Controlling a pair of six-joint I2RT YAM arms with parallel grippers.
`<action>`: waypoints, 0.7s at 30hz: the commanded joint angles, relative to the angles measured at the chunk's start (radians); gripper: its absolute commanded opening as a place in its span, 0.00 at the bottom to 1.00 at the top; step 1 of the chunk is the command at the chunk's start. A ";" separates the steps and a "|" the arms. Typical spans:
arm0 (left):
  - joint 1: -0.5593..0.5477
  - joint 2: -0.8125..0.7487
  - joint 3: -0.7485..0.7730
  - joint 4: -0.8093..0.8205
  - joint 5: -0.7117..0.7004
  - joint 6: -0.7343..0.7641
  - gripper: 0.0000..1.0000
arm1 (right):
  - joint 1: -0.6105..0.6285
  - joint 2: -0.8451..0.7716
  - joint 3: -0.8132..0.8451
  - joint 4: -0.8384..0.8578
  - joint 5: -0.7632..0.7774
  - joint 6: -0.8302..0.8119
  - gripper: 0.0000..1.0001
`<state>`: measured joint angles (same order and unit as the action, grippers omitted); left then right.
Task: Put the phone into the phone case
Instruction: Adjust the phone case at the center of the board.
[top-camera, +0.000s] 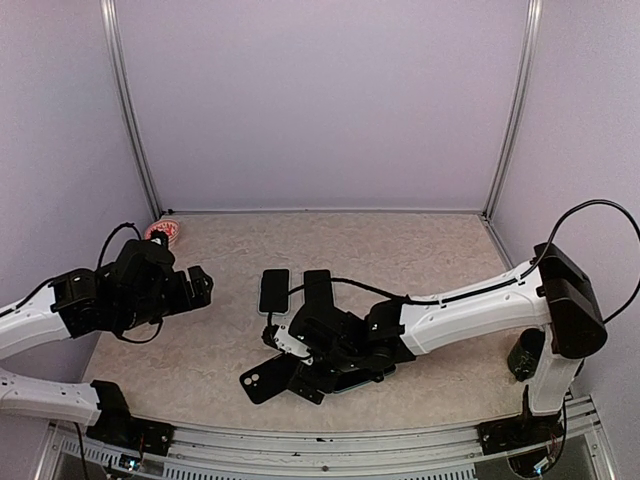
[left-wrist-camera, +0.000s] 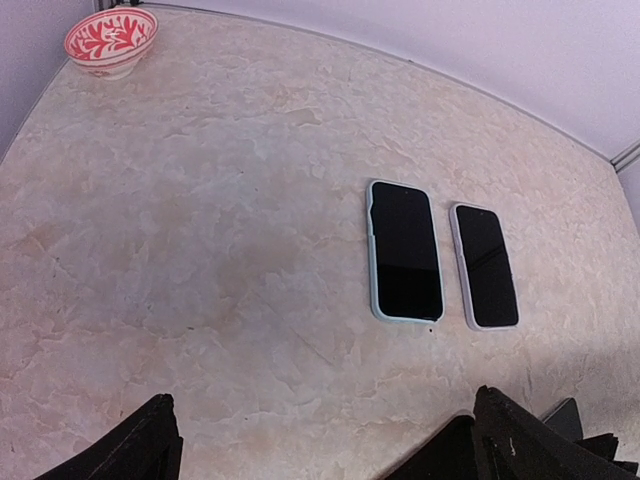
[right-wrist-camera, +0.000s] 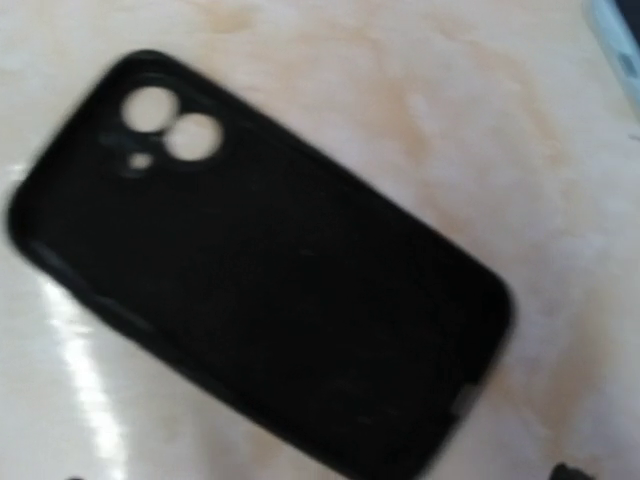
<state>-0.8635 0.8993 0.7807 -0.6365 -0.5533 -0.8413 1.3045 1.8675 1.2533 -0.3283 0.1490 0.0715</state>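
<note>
Both the left gripper (top-camera: 198, 285) and right gripper (top-camera: 285, 355) gape empty, so the unpinned phone case (right-wrist-camera: 260, 300) could skid under any push.

Overhead: surface (top-camera: 420, 250) bare across upper centre and upper right. Two phones (top-camera: 273, 290) side by side at centre; bowl (top-camera: 163, 232) upper left. At lower centre the right arm (top-camera: 470, 300) reaches over the black case (top-camera: 262, 379). The left claw (top-camera: 195, 287) sits mid-left, with a bare gap between it and the phones.
</note>
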 joint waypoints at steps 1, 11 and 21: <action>0.004 -0.001 -0.032 0.054 0.041 0.008 0.99 | 0.009 -0.065 -0.038 0.012 0.153 0.021 0.99; -0.116 0.157 0.055 0.096 -0.020 0.020 0.99 | -0.016 -0.172 -0.148 0.038 0.150 0.121 0.99; -0.248 0.331 0.165 0.129 0.039 0.049 0.99 | -0.175 -0.360 -0.313 0.074 0.032 0.285 0.99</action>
<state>-1.0664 1.2102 0.9112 -0.5442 -0.5491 -0.8238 1.1755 1.5833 1.0012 -0.2901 0.2424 0.2653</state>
